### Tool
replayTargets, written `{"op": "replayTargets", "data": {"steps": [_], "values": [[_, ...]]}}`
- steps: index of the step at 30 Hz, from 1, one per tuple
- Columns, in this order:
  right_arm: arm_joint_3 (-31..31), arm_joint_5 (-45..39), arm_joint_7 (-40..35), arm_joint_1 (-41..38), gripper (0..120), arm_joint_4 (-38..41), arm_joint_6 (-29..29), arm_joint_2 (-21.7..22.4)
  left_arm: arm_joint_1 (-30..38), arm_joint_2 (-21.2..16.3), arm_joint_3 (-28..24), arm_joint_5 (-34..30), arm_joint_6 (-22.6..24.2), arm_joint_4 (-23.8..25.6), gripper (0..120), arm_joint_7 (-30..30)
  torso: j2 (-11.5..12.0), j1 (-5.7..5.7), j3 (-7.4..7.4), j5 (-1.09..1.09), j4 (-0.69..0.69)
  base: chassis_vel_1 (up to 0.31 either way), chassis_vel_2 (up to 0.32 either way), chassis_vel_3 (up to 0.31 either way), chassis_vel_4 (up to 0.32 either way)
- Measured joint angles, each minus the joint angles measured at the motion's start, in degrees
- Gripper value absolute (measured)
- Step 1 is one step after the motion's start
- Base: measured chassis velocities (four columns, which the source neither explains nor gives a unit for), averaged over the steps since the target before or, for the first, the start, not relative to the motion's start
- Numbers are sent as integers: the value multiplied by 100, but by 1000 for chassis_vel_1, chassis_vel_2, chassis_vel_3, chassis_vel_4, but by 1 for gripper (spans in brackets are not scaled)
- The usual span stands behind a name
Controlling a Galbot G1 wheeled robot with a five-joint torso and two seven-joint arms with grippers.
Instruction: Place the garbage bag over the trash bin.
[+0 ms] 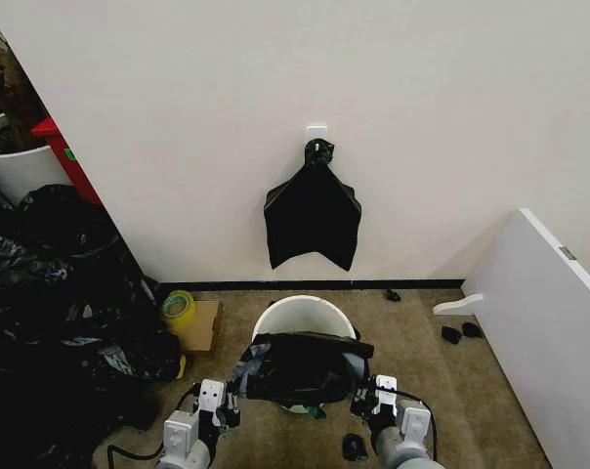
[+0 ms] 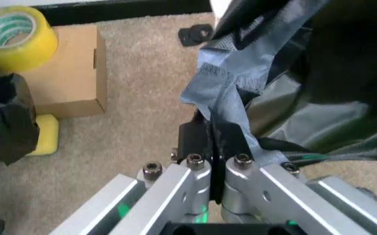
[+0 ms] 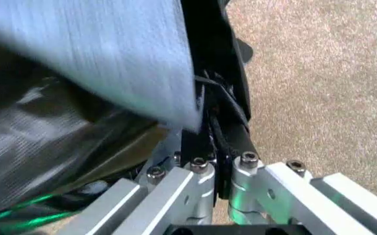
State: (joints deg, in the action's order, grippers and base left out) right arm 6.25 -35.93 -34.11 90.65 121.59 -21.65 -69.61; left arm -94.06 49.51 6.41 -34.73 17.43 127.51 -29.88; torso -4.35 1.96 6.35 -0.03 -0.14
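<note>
The trash bin is a round white bucket on the carpet near the wall. The garbage bag, black and glossy, is stretched between both grippers over the bin's near rim and hides the bin's front. My left gripper is shut on the bag's left edge. In the left wrist view that gripper pinches a folded strip of the bag. My right gripper is shut on the bag's right edge. The right wrist view shows this gripper clamping the bag between its fingers.
A flat black bundle hangs from a hook on the wall. A heap of black sacks lies at the left, beside a yellow tape roll on a cardboard box. A white board leans at the right. Small black pieces dot the carpet.
</note>
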Motion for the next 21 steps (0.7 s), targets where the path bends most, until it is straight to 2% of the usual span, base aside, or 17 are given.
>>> {"op": "replayTargets", "data": {"steps": [7,21], "values": [[-19,82,3,-202,0,-271,-66,-18,493,97,-188,-69,14,-348,0,-39,0,0,0,-1,-1,0,0,0,0],[-149,409,101,-173,0,-294,-473,49,536,-38,-218,11,232,-399,0,-11,0,0,0,0,0,0,0,0,0]]}}
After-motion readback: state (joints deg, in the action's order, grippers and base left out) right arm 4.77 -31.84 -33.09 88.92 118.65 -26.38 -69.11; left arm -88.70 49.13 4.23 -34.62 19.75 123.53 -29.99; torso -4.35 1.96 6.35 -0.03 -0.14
